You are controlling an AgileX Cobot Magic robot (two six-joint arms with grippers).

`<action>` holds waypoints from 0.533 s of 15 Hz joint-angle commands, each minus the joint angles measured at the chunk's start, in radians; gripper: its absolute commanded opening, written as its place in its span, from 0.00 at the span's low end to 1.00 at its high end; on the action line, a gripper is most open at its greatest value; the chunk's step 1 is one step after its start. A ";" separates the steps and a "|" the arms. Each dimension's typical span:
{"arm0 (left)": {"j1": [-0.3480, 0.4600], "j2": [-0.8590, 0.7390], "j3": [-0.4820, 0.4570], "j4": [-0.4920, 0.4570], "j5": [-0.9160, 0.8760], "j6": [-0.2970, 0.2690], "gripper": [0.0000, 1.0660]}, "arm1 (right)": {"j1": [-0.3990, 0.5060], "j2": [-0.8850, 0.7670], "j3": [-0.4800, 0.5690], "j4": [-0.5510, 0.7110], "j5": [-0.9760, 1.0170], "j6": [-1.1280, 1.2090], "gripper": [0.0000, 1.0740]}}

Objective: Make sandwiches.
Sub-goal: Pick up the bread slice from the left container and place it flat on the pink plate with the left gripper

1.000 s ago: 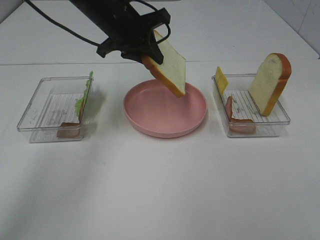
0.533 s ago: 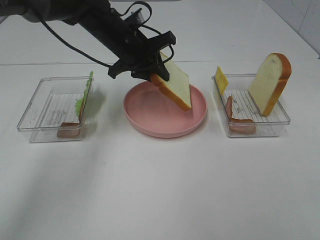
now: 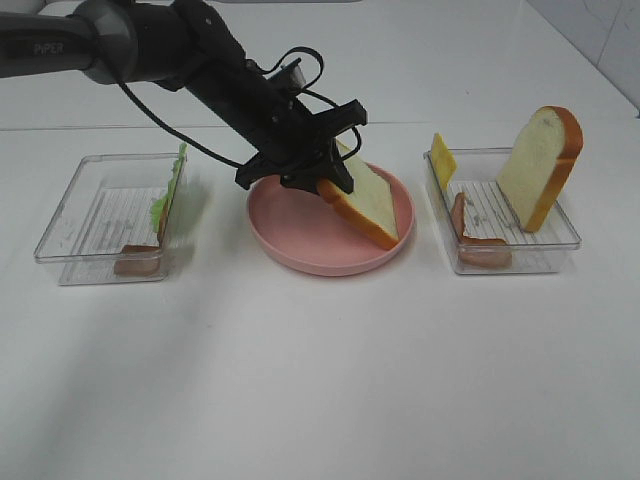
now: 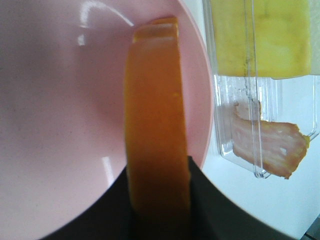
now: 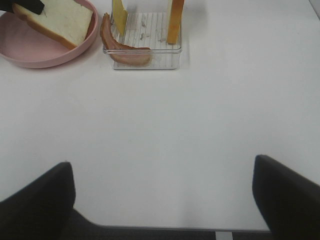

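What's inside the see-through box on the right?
The right tray holds a bread slice standing up, a cheese square and meat strips. The bread hides the corner behind it.

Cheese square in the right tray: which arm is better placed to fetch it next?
Probably the right: the right pincer is open and empty, facing that tray and the cheese; the left pincer is shut on the bread slice over the plate.

Left fingers (image 3: 320, 179) clamping tilted bread slice (image 3: 375, 205), lower edge at pink plate (image 3: 300, 238)
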 commanded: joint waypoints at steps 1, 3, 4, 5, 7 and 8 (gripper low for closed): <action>-0.007 0.014 -0.003 -0.010 -0.005 -0.003 0.00 | -0.005 -0.029 0.003 0.005 -0.007 -0.011 0.88; -0.007 0.015 -0.009 -0.006 0.001 -0.003 0.29 | -0.005 -0.029 0.003 0.005 -0.007 -0.011 0.88; -0.007 0.015 -0.014 0.000 0.003 -0.003 0.39 | -0.005 -0.029 0.003 0.005 -0.007 -0.011 0.88; -0.007 0.015 -0.028 0.006 0.003 -0.003 0.58 | -0.005 -0.029 0.003 0.005 -0.007 -0.011 0.88; -0.007 0.015 -0.064 0.044 0.024 -0.047 0.77 | -0.005 -0.029 0.003 0.005 -0.007 -0.011 0.88; -0.007 0.015 -0.142 0.201 0.120 -0.146 0.80 | -0.005 -0.029 0.003 0.005 -0.007 -0.011 0.88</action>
